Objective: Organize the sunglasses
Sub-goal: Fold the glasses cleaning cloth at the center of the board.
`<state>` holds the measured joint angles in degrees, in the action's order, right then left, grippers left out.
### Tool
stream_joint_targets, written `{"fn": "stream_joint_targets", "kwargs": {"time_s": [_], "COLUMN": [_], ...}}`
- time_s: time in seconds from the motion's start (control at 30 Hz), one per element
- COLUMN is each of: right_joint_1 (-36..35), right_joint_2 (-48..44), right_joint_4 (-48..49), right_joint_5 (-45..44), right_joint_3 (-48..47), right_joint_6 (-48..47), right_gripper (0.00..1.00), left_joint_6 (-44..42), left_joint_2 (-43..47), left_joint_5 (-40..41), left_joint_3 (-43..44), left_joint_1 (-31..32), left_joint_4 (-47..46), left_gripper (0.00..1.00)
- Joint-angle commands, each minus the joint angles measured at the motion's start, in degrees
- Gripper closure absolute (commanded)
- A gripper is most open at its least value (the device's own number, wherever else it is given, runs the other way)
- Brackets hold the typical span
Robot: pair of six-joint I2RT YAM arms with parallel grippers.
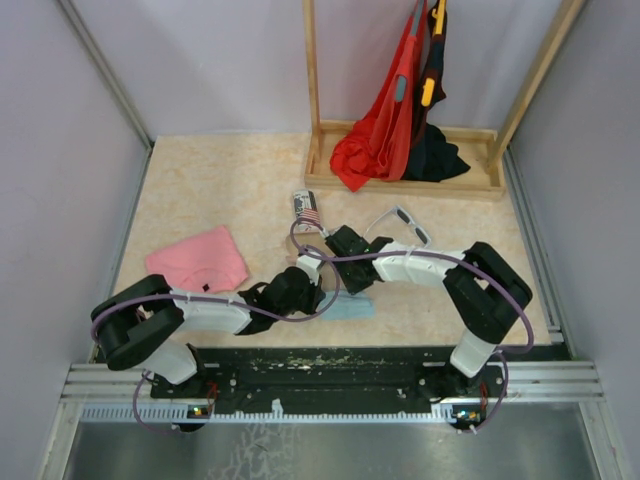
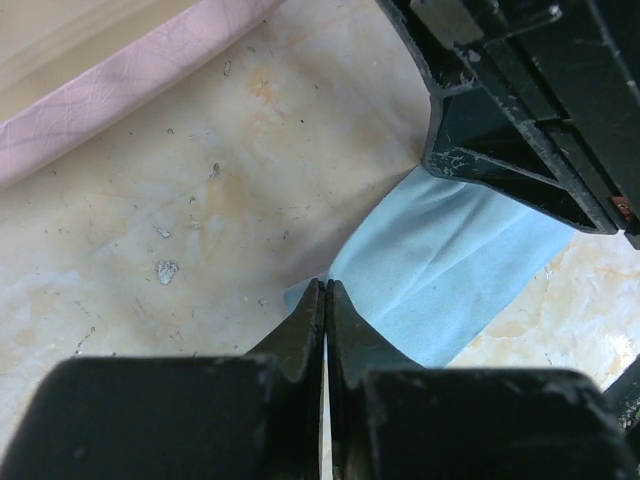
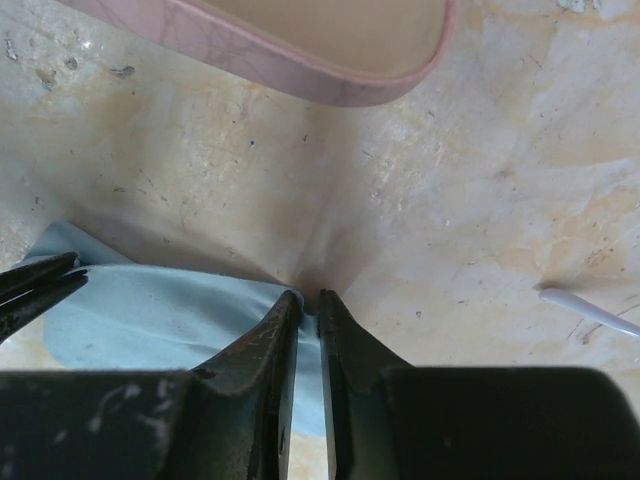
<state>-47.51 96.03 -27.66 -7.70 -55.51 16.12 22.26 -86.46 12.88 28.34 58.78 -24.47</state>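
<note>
Left gripper [image 2: 325,290] pressed together on light-blue cloth [image 2: 450,260] corner, right gripper [image 3: 310,300] pinching its edge, white sunglasses [image 3: 590,312] lying right of right jaws, apart.

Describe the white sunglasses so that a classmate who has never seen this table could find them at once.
Find the wooden rack with the red garment at the table's far right. In front of its base, beyond the right arm, lie the sunglasses. Their chunky white frame sets them apart from the flag-printed case to their left and the pale-blue cloth on that arm's near side.
</note>
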Motion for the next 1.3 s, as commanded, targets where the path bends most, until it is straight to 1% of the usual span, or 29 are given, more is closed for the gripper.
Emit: {"fn": "stream_joint_targets", "kwargs": {"time_s": [0.0, 0.1, 0.3, 0.43, 0.63, 0.8, 1.0, 1.13, 1.27], "right_joint_1": [-0.89, -0.84, -0.71, 0.70, 2.09, 3.31, 5.09, 6.15, 6.15], "right_joint_2": [0.88, -0.77, -8.44, -12.07, -16.09, -17.54, -19.96, -20.30, -20.79], "right_joint_4": [-1.90, 1.31, 8.22, 16.36, 27.24, 29.56, 34.22, 38.75, 43.02], "right_joint_5": [0.51, -0.85, -1.99, 0.09, -1.86, -3.44, -3.98, -2.71, -0.97], "right_joint_3": [3.67, 4.39, 6.12, 10.25, 15.29, 15.69, 17.97, 20.96, 24.83], "right_joint_6": [1.25, 1.51, 0.73, 0.58, -1.41, -3.82, -5.27, -6.67, -7.74], "right_gripper": [0.89, 1.00, 1.00, 1.00, 1.00, 1.00, 1.00, 1.00, 1.00], "left_joint_6": [0.14, 0.25, 0.87, 0.50, -2.01, -4.21, -5.69, -6.53, -7.08], "left_joint_2": [-0.16, -0.12, 0.81, 0.66, -1.11, -1.62, -2.21, -3.13, -3.66], "left_joint_5": [-0.16, -0.24, 0.04, 1.06, 1.82, 3.73, 3.84, 3.81, 2.67], "left_joint_3": [-0.61, -0.56, -0.31, 0.92, 4.27, 6.64, 7.25, 6.86, 4.64], "left_joint_1": [0.28, 0.28, 0.23, -0.14, -0.93, -1.43, -2.39, -2.71, -2.80], "left_joint_4": [-1.55, -1.63, -2.09, -2.73, -2.58, -0.91, -1.66, -3.29, -6.73], "left_gripper": [0.99, 0.99, 0.99, 0.99, 0.99, 0.99, 0.99, 0.99, 0.99]}}
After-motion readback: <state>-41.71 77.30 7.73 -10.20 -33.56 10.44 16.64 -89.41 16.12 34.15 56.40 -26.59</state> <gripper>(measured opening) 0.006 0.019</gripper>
